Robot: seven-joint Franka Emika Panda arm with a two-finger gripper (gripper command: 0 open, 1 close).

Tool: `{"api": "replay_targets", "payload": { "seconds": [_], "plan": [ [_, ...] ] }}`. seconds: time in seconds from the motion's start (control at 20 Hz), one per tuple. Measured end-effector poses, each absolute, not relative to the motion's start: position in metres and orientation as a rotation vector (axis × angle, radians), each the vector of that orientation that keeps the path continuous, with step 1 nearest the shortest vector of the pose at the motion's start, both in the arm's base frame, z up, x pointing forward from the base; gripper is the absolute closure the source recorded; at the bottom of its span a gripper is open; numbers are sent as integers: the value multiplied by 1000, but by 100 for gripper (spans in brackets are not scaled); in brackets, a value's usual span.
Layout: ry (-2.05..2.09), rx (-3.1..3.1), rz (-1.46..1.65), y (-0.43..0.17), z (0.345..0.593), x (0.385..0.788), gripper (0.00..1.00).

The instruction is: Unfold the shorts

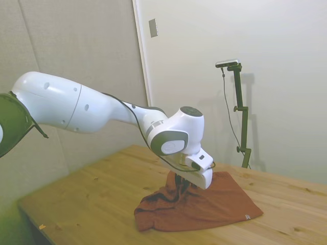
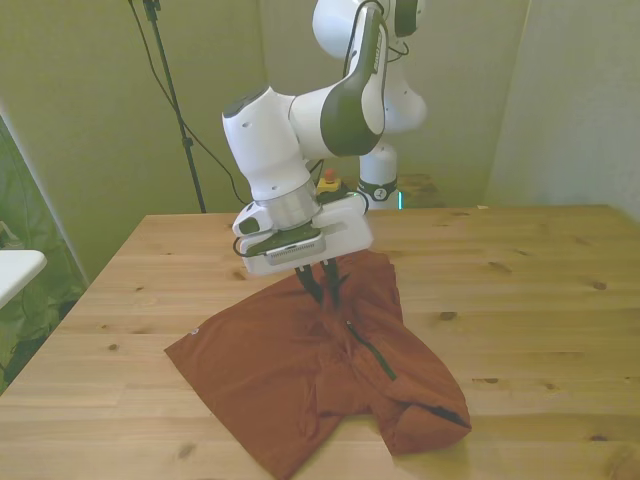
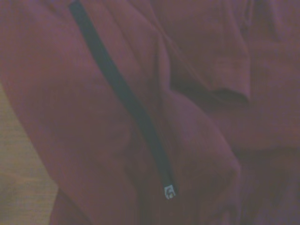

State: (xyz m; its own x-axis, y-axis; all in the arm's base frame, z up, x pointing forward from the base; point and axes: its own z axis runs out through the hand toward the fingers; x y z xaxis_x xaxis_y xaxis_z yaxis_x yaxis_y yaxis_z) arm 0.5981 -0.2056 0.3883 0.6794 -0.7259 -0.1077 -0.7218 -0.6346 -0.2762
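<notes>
Arm bent low over table (image 2: 560, 300) | pincer (image 2: 324, 283) points down, pinching shorts (image 2: 300, 370) fabric

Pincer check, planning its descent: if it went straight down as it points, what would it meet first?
The rust-red fabric shorts; the pincer seems already in their bunched cloth, though contact depth is unclear.

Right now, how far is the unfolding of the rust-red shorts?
Part done: the rust-red fabric shorts lie partly spread on the wooden table. In hand: the gripper pinches fabric near the middle, lifting a peak. Left: the bunched, folded part at the front view's right.
</notes>
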Motion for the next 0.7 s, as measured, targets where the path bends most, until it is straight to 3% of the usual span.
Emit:
{"api": "replay_targets", "payload": {
  "seconds": [0.3, 0.5, 0.6, 0.7],
  "plan": [
    [1038, -2676, -82, -139, 444, 588, 100],
    [963, -2742, -149, -45, 488, 586, 100],
    [914, -2793, -170, 16, 494, 582, 100],
    [875, -2849, -178, 73, 484, 576, 100]
  ]
}}
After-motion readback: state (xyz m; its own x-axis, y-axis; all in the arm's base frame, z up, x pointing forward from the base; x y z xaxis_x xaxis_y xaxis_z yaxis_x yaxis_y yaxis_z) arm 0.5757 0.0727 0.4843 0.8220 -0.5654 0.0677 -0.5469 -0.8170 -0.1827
